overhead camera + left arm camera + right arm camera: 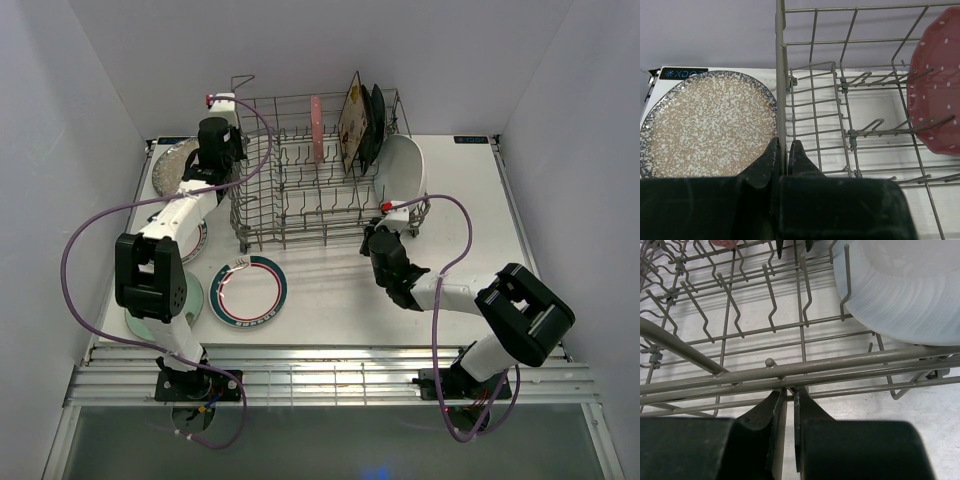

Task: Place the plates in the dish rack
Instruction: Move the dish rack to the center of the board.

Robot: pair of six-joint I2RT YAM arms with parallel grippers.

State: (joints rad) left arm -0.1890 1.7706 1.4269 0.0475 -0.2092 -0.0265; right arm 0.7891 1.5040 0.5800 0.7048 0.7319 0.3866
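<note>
While left claw pinches dish rack side post, right claw pinches its front rim.

Pink plate cut off at right edge (white plate likewise).

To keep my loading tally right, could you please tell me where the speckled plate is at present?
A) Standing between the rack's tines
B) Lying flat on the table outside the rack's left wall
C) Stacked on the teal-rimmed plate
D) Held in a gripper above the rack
B: the speckled plate lies flat on the table, just outside the left wall of the dish rack.
</note>
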